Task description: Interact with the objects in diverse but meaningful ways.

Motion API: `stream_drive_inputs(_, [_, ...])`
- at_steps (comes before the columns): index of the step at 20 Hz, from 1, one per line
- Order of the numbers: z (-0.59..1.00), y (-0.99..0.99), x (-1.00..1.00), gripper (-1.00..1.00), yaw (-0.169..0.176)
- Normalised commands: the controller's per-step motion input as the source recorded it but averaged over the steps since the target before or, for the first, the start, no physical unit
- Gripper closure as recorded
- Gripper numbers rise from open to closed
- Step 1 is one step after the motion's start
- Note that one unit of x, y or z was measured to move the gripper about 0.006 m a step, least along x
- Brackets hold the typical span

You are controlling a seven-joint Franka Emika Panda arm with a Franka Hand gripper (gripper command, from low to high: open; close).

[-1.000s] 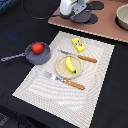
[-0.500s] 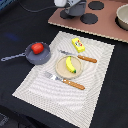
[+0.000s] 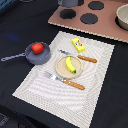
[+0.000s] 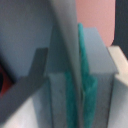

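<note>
Counting one tomato (image 3: 37,48), one banana (image 3: 70,64), one pan (image 3: 35,55).

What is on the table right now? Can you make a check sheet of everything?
Surface: striped placemat on a dark table.
Job's things: red tomato in the long-handled pan; banana on the tan plate; yellow packet on the mat.
Clutter: fork, knife.
Gripper: fingers close up in the wrist view, state unclear.
Cables: nothing seen.
Surroundings: toy stove with black burners; a pot on it.
</note>
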Motion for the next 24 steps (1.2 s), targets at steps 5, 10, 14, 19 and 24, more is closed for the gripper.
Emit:
stream_drive_inputs(5, [-0.11,0.00,-0.08,1.00,0.000])
stream_drive_inputs(10, [-0.02,0.00,0.00,1.00,-0.001])
stream_drive_inputs(14, [-0.16,-0.09,0.00,1.00,-0.013])
stream_drive_inputs(19, [-0.14,-0.11,0.00,1.00,-0.016])
stream_drive_inputs(24, [-0.15,-0.18,0.01,1.00,-0.017])
